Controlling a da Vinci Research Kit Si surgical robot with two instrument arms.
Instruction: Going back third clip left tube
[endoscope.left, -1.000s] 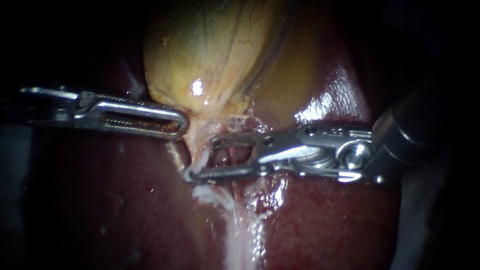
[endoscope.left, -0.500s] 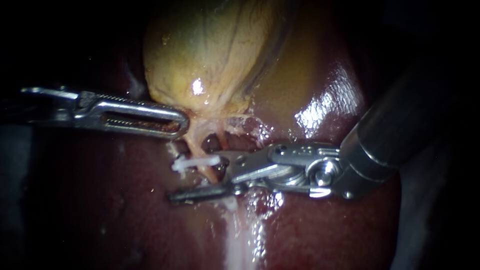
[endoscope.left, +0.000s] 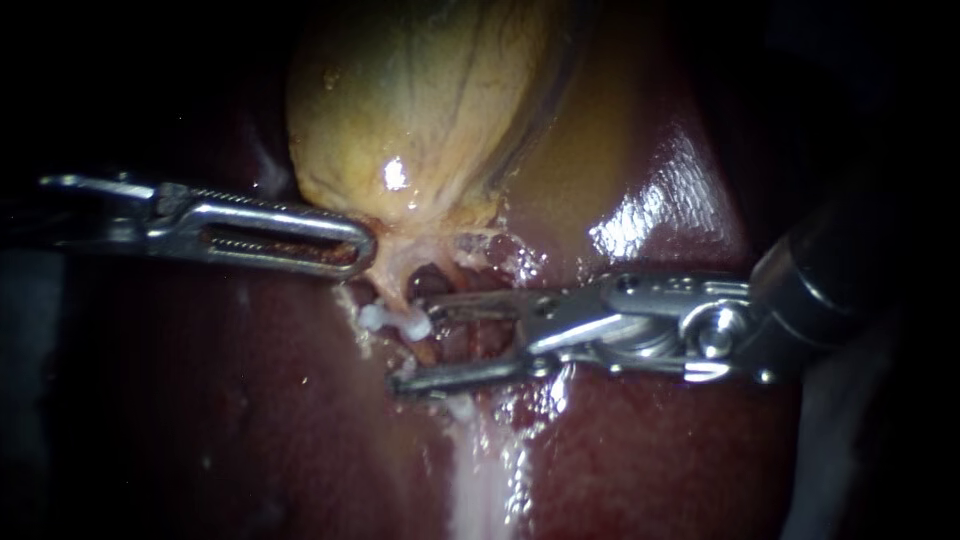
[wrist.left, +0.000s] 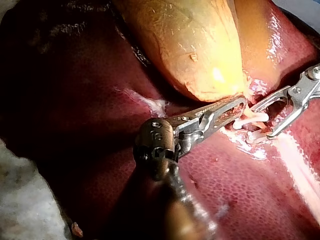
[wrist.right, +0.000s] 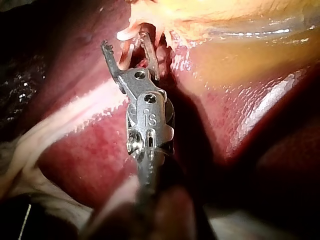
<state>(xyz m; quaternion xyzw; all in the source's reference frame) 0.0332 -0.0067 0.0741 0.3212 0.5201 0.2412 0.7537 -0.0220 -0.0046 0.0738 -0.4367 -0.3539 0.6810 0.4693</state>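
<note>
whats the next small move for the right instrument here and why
Probably draw the right instrument straight back along its own shaft, jaws open. They stand apart and hold nothing, and the white clip sits on the tube just off the upper jaw's tip, so a sideways move might snag it. The left instrument grips the gallbladder at its neck.

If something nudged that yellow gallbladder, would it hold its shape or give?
Probably gives: the gallbladder looks like a soft, veined sac. Its wet glint suggests it is slippery. It likely would not roll, being tethered at its narrow end to the tube carrying the white clip.
</note>
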